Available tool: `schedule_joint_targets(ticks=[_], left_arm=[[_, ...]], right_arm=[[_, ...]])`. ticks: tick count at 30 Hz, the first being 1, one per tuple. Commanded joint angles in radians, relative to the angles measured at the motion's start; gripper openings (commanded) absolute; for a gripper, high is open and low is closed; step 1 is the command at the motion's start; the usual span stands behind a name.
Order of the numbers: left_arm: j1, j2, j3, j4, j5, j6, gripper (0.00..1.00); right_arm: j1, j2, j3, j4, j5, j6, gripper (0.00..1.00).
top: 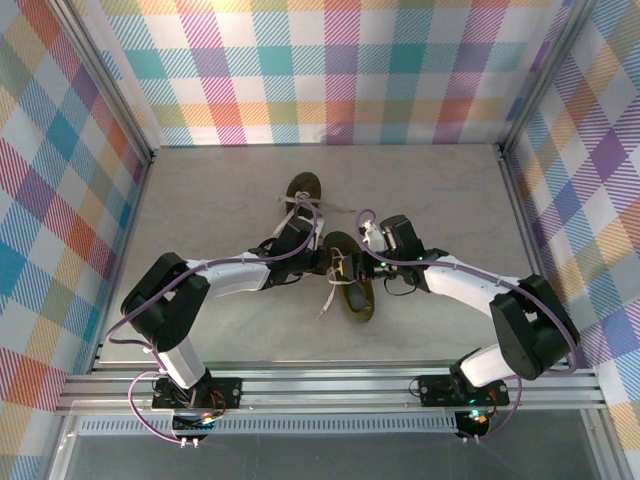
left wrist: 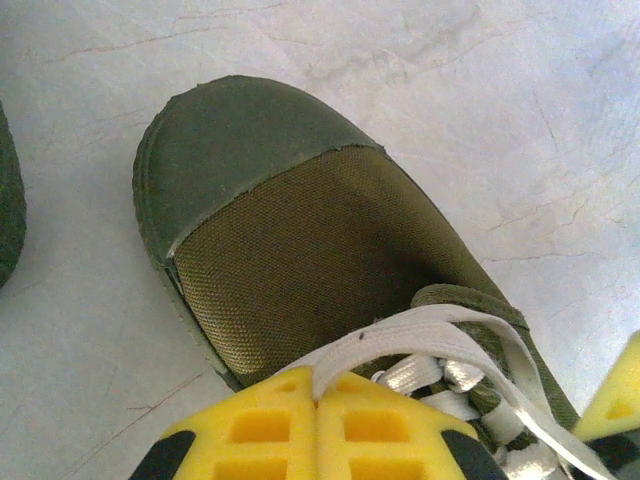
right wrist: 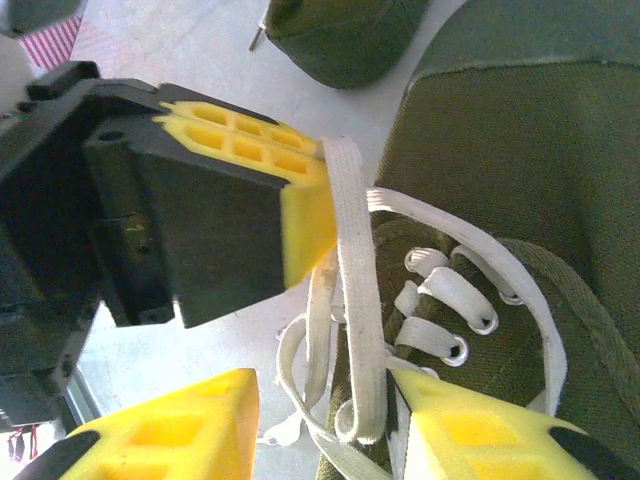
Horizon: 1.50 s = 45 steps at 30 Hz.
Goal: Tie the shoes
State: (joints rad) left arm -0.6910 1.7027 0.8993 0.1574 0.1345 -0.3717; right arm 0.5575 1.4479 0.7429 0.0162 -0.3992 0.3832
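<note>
Two dark olive shoes lie mid-table: the far shoe (top: 304, 188) and the near shoe (top: 350, 285), each with pale laces. My left gripper (top: 322, 260) hovers at the near shoe's lacing. In the left wrist view its yellow fingers (left wrist: 270, 425) are shut on a flat white lace (left wrist: 420, 335) over the near shoe (left wrist: 290, 240). My right gripper (right wrist: 320, 390) is open, and the hanging lace strands (right wrist: 355, 260) drop between its yellow fingers (right wrist: 470, 430). The held lace runs up to the left gripper (right wrist: 300, 200), beside the near shoe (right wrist: 520, 180).
The far shoe's heel (right wrist: 340, 35) lies just beyond the two grippers, and its edge (left wrist: 8, 200) shows at the left. Both arms crowd the near shoe. Checked walls (top: 330, 70) close off the grey table (top: 220, 200) at the back and sides.
</note>
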Motion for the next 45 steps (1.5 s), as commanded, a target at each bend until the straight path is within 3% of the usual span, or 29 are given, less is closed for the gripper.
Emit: schedule_joint_targets(ticks=[1,22,45], left_arm=[[0.009,0.022,0.017,0.007,0.019,-0.006,0.00],[0.008,0.005,0.009,0.001,0.018,-0.006,0.00],[0.007,-0.048,-0.035,0.074,0.097,0.004,0.00]], right_arm=[[0.006,-0.025,-0.019,0.028,-0.024,0.010,0.37],[0.007,0.037,0.035,0.007,0.073,-0.011,0.22],[0.007,-0.003,0.020,0.043,0.080,-0.026,0.28]])
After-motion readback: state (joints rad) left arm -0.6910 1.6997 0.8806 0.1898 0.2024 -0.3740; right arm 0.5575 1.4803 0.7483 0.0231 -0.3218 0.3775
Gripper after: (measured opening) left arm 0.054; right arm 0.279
